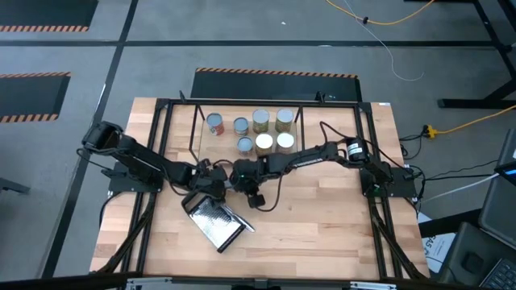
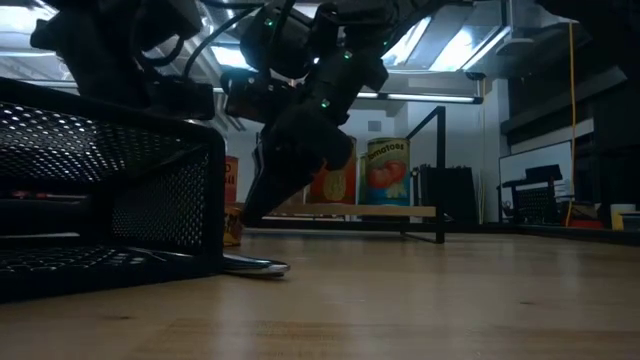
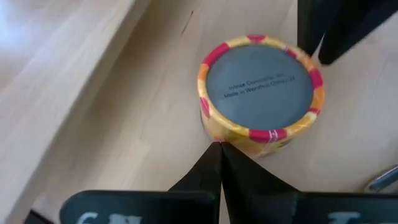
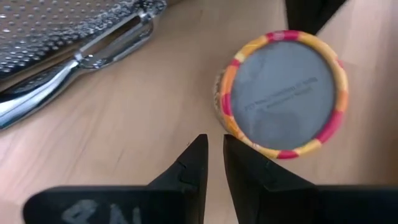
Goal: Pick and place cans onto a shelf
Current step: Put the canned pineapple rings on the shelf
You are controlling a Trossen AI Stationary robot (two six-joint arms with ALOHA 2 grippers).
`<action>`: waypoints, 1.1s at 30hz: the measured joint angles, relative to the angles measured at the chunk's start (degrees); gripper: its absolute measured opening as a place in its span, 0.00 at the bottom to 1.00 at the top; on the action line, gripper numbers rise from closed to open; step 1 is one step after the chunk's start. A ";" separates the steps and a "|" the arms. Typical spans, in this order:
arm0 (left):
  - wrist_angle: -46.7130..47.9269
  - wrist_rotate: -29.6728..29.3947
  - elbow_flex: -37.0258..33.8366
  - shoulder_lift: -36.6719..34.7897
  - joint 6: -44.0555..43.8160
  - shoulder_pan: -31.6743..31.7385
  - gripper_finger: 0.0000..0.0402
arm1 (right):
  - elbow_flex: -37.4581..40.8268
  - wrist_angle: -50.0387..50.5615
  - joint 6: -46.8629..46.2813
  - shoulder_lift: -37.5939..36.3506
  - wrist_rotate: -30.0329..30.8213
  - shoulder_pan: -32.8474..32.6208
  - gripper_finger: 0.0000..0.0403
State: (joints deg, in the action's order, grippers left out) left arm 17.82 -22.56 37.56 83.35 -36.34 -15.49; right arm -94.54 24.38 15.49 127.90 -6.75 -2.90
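A small can (image 3: 261, 87) with a grey top and a yellow-and-red label stands upright on the wooden table between my two grippers. It also shows in the right wrist view (image 4: 283, 93). In the high view the grippers hide it. My left gripper (image 3: 219, 152) is shut, its tips at the can's side. My right gripper (image 4: 214, 146) has a narrow slit between its fingers and stands just beside the can. Several other cans (image 1: 262, 133) stand on the shelf (image 1: 301, 129) at the table's far side. My left gripper's shut fingertips (image 3: 214, 163) meet the can's side wall (image 3: 233, 142), near its lower part, slanting down from above. The can stands upright with its base on the table. My right gripper's fingertip (image 4: 231, 144) stands right at the can's side wall (image 4: 225, 121); I cannot tell whether it touches.
A box-shaped metal grater (image 1: 214, 221) with a black handle lies on the table just near of the grippers. It shows in the right wrist view (image 4: 74, 31) and fills the left of the low view (image 2: 100, 200). A black frame (image 1: 157, 145) edges the table.
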 joint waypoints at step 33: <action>-3.93 -0.89 0.20 -1.20 4.03 0.13 0.00 | -0.09 3.34 -0.01 -1.70 3.60 -0.17 0.14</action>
State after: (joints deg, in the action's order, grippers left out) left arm 13.89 -23.45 37.76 82.15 -32.31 -15.35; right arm -94.63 27.72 15.48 126.19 -3.16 -3.07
